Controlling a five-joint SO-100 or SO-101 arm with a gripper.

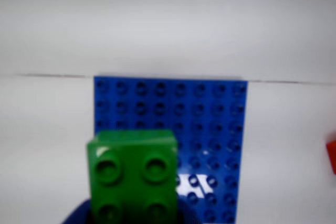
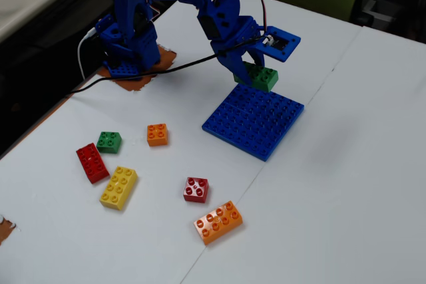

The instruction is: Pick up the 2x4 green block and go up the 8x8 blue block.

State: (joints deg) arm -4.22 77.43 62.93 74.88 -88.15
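While our claw (image 2: 255, 71) pinches the 2x4 green block (image 2: 257, 76), we hold it just above the far edge of the 8x8 blue block (image 2: 253, 121); in the wrist view the plate (image 1: 210, 124) stretches ahead of the brick (image 1: 134, 174), the brick's long axis pointing that way, with bare desk (image 2: 346, 164) around
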